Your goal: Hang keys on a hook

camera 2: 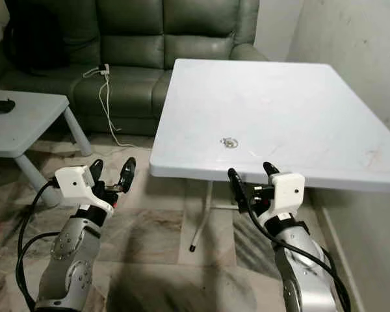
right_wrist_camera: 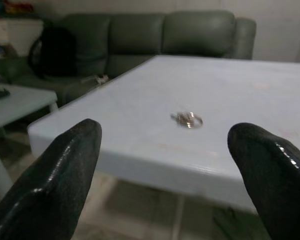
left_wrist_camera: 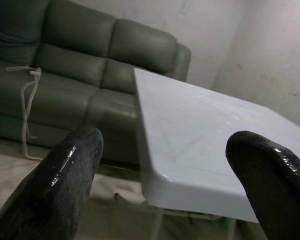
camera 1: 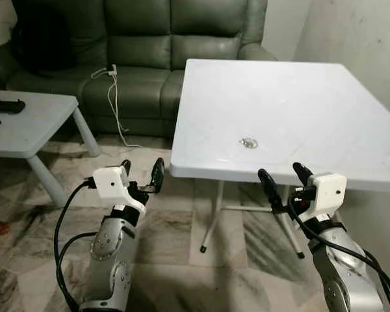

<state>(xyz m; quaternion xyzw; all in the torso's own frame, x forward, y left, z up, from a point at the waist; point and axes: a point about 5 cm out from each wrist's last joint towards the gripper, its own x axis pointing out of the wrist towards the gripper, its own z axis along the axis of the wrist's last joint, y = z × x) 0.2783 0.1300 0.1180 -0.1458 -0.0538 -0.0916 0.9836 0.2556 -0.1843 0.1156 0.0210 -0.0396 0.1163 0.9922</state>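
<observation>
Keys [camera 1: 249, 142], small metallic ring cluster, flat on white table [camera 1: 312, 97].

No readable text

No words, labels, brands, numbers or signs can be read on the white table [camera 1: 292, 104], the grey-green sofa [camera 1: 149, 45], the low side table [camera 1: 26, 127] or the wall [camera 1: 357, 39].
</observation>
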